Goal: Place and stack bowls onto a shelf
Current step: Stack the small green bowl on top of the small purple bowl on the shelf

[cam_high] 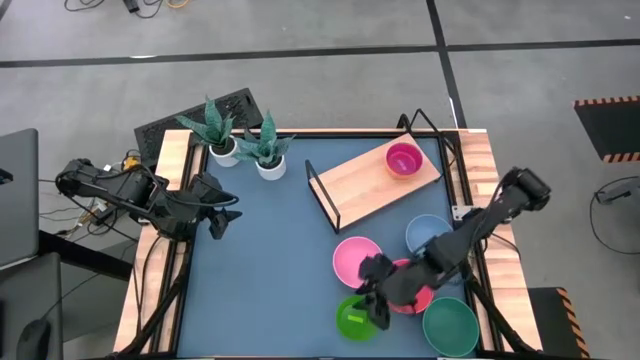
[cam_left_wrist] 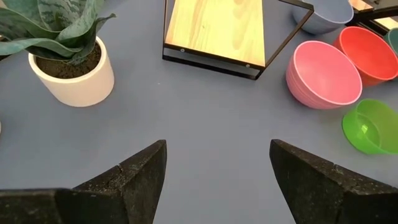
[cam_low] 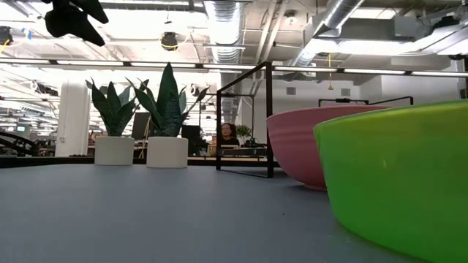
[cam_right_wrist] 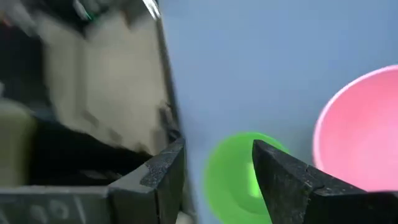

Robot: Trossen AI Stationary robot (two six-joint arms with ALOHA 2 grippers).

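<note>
The light-wood shelf (cam_high: 370, 180) stands at the table's far right, with a purple bowl (cam_high: 404, 158) resting on its far end. The pink (cam_high: 352, 258), blue (cam_high: 430, 234), coral-red (cam_high: 420, 296), lime green (cam_high: 353, 318) and dark green (cam_high: 450, 326) bowls sit on the blue table top at the near right. My right gripper (cam_high: 378, 305) is open and hangs well above the lime green bowl (cam_right_wrist: 233, 177), beside the pink bowl (cam_right_wrist: 364, 134). I see no touch. My left gripper (cam_high: 228, 212) is open and empty at the table's left.
Two white pots with spiky plants (cam_high: 245, 150) stand at the far left, and one of them shows in the left wrist view (cam_left_wrist: 71, 71). The blue table top (cam_high: 270, 270) lies bare between the arms. Wooden rails (cam_high: 165, 240) run along the table's sides.
</note>
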